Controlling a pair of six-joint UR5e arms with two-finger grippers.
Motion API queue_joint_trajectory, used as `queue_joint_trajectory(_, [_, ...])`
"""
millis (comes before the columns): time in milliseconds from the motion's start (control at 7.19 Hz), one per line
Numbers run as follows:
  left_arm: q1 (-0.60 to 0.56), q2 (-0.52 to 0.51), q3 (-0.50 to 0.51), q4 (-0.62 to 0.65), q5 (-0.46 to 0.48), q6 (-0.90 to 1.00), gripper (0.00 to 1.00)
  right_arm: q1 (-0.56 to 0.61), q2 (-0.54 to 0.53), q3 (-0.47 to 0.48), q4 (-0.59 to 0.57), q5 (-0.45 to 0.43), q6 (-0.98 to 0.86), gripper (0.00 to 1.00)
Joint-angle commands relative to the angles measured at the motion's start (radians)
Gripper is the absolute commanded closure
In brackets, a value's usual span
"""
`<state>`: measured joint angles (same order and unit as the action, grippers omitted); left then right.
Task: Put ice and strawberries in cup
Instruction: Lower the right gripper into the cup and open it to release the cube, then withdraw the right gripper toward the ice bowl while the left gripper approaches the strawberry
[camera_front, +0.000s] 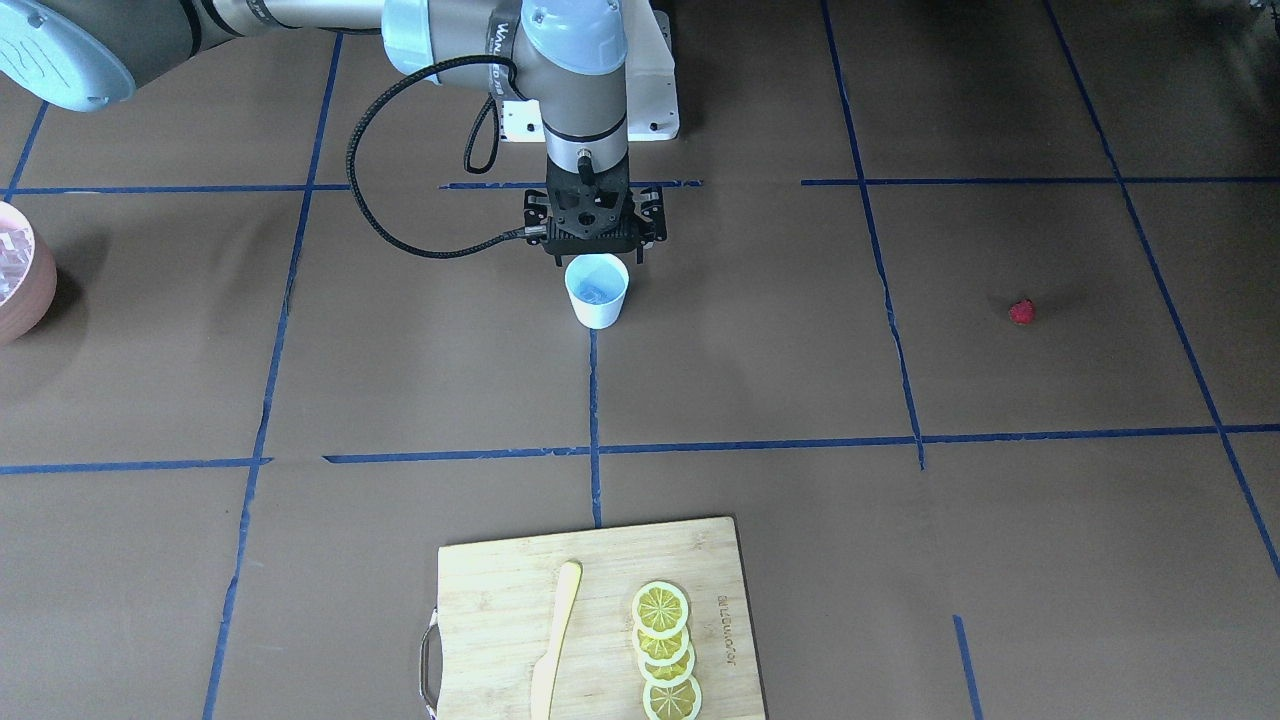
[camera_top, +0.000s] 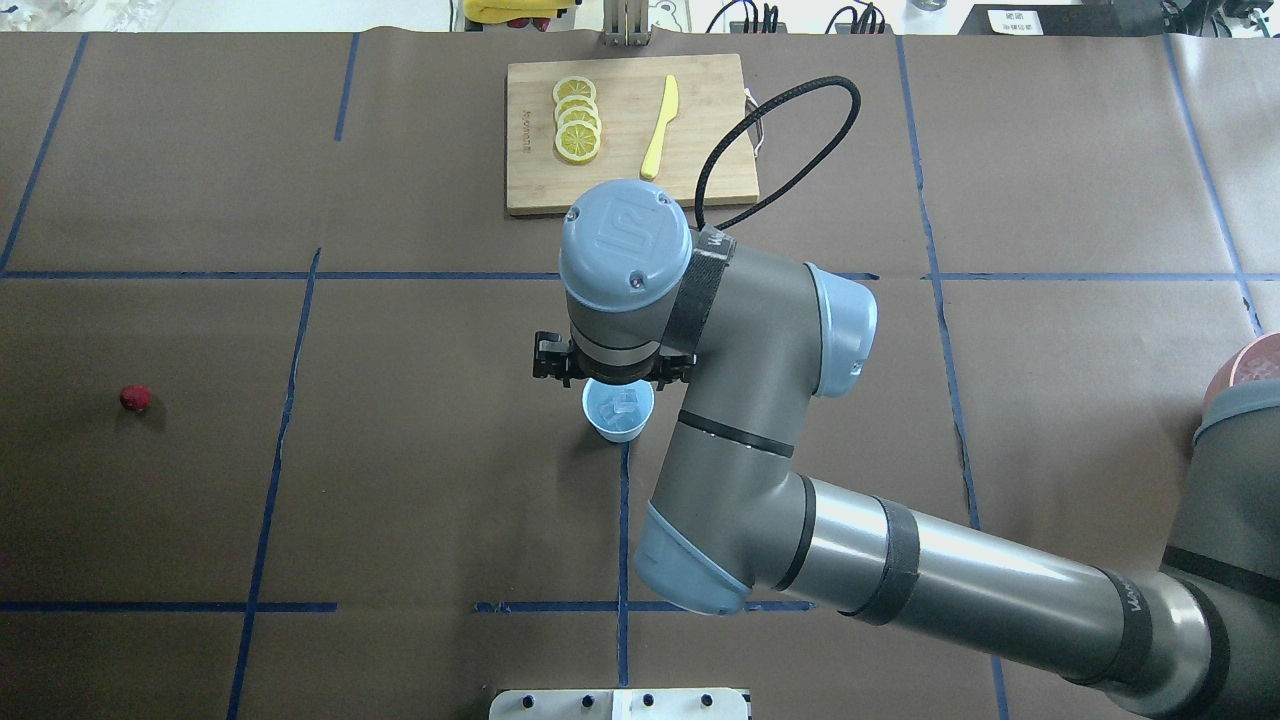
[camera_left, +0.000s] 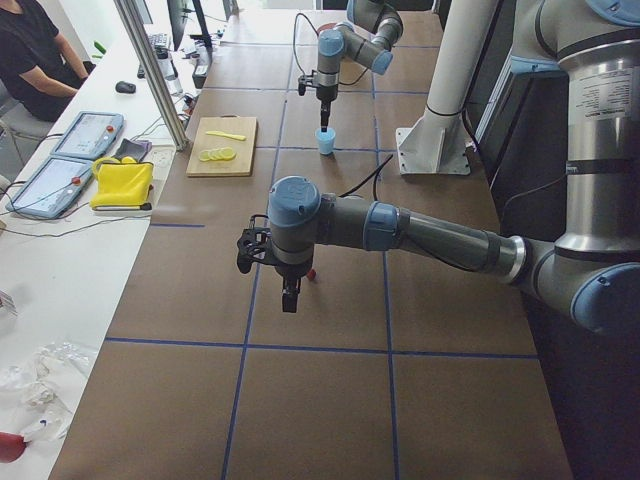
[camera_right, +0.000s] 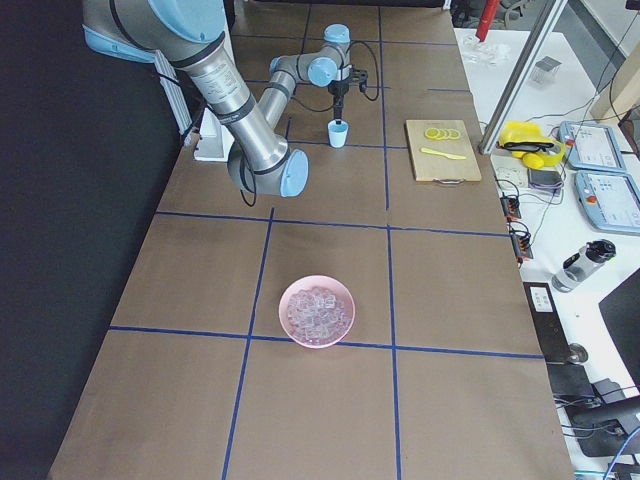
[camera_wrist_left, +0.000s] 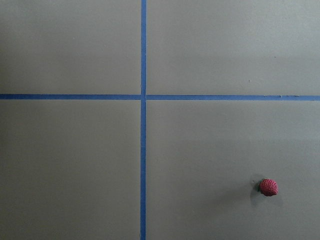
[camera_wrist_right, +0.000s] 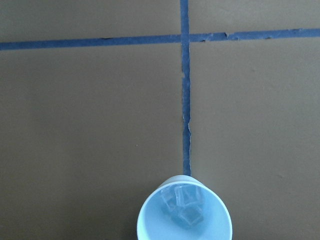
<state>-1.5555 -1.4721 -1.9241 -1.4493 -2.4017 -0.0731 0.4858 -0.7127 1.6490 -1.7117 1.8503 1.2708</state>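
Observation:
The white cup (camera_front: 597, 292) with a pale blue inside stands at the table's middle and holds a few clear ice cubes (camera_wrist_right: 182, 202). My right gripper (camera_front: 597, 255) hangs straight above the cup's rim, jaws spread and empty. The strawberry (camera_front: 1021, 312) lies alone on the brown table, far out on my left side; it also shows in the left wrist view (camera_wrist_left: 268, 187). My left gripper (camera_left: 289, 298) hangs above the table close to the strawberry and shows only in the exterior left view, so I cannot tell if it is open or shut.
A pink bowl (camera_right: 317, 310) full of ice cubes sits far out on my right side. A wooden cutting board (camera_front: 500, 600) with several lemon slices (camera_front: 665, 650) and a yellow knife (camera_front: 555, 640) lies at the far edge, opposite the cup.

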Motion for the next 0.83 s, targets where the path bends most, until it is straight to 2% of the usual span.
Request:
queue_joint_trajectory(0, [0.147, -0.004, -0.009, -0.127, 0.009, -0.2, 0.0, 0.08, -0.022, 0.09, -0.069, 0.047, -0.034, 0.01])
queue_joint_trajectory(139, [0.205, 0.001, -0.009, -0.24, 0.01, -0.359, 0.0, 0.136, -0.059, 0.176, -0.145, 0.067, -0.124, 0.01])
queue_joint_trajectory(278, [0.271, 0.003, -0.009, -0.32, 0.045, -0.498, 0.0, 0.21, -0.13, 0.255, -0.172, 0.114, -0.219, 0.01])
queue_joint_trajectory(557, [0.467, 0.003, 0.008, -0.468, 0.229, -0.733, 0.0, 0.342, -0.308, 0.374, -0.167, 0.184, -0.427, 0.01])
queue_joint_trajectory(696, [0.554, 0.003, 0.028, -0.526, 0.29, -0.836, 0.0, 0.409, -0.382, 0.396, -0.161, 0.231, -0.524, 0.01])
